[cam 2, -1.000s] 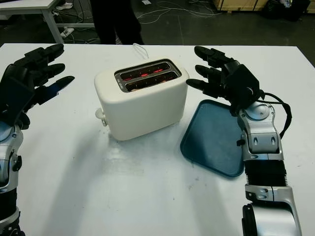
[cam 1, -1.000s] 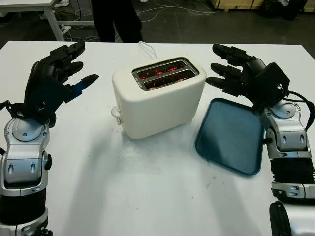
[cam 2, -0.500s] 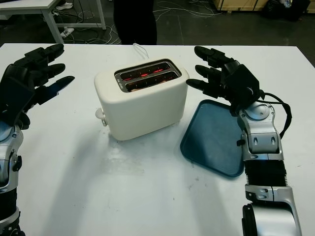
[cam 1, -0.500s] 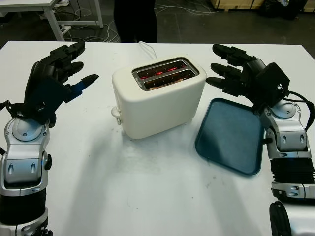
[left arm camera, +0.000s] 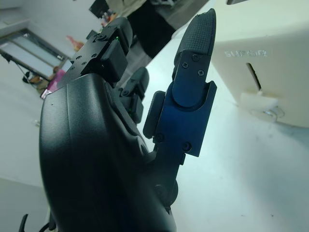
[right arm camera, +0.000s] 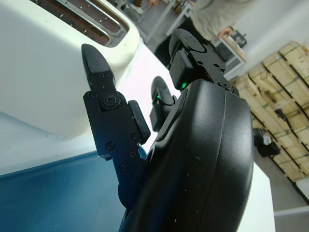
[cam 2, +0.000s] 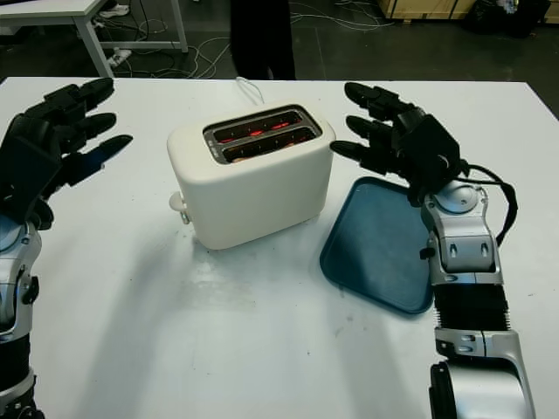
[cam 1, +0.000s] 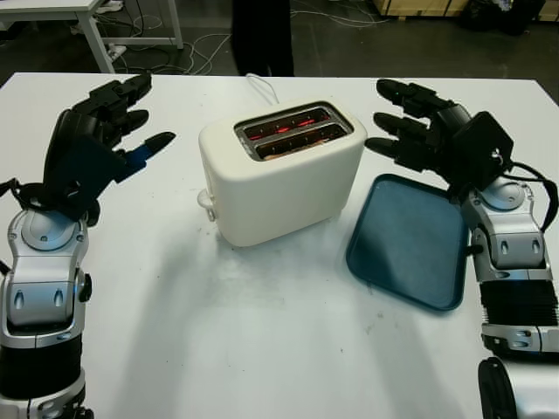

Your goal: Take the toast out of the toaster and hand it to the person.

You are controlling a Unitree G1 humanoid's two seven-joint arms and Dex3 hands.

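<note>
The toaster (cam 1: 281,172) is set on the white table (cam 1: 262,349) between the two raised hands, its two slots running along its long axis, which is angled from near-left to far-right. The left hand (cam 1: 96,144) is held up, released and grasping nothing, well apart from the toaster's lever end (cam 1: 206,199). The right hand (cam 1: 432,135) is likewise released and empty, held above the far edge of the blue tray (cam 1: 410,240), with its fingertips (cam 1: 377,144) just beside the toaster's far-right end; it is judged the nearer hand to the slots. Inside the slots (cam 1: 297,131) a red glow is seen, and whether toast sits down in them cannot be told; nothing stands proud of the top. The tray is seen to hold nothing. A person (cam 1: 262,35) stands beyond the far edge of the table, behind the toaster, so any hand-over would be directed away from the robot, past the toaster.
</note>
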